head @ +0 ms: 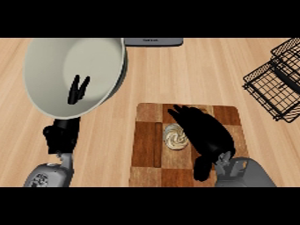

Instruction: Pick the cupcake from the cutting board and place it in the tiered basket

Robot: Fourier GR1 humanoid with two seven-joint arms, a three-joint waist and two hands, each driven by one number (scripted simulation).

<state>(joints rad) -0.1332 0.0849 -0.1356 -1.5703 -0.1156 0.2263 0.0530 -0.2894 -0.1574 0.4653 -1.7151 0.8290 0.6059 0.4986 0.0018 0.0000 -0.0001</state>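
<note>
Cupcake [174, 136] sits on the one checkered cutting board [148, 168], on a pale wooden desk [178, 74] that also carries one grey pan [55, 66] and one wire tiered basket [285, 79]. Two hands show, both with straight fingers: the right hand [205, 132] just beside the cupcake, the left hand [78, 91] over the pan.

L forearm [47, 176] & R forearm [250, 175] grey, rounded shells; left hand [60, 137] & right hand [204, 132] all black, slim fingers.

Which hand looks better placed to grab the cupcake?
The right hand: it is over the cutting board, beside the cupcake, and the tiered basket stands on its side. The left hand is away by the pan.
</note>
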